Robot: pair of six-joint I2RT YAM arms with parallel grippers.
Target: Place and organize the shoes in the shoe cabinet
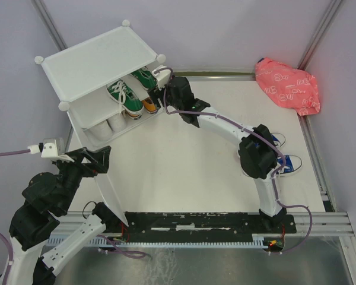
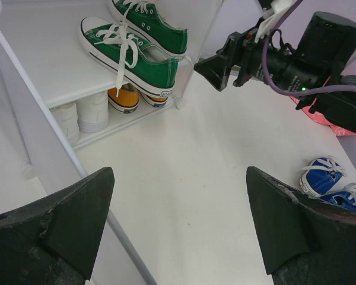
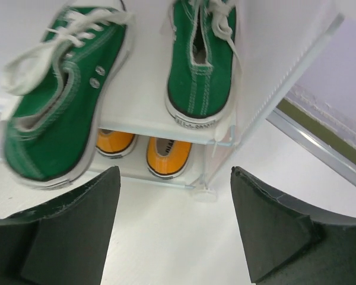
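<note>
While outstretched, right claw (image 3: 175, 175) agape.

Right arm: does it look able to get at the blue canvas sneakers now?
Probably yes: the blue canvas sneakers lie uncovered close beside that arm, and the right gripper is open and empty, though it must back away from the white plastic cabinet.

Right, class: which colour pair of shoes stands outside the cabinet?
The blue pair: it stands on the table, away from the cabinet. The green pair is on the inner shelf, the orange pair and the white pair underneath.
</note>
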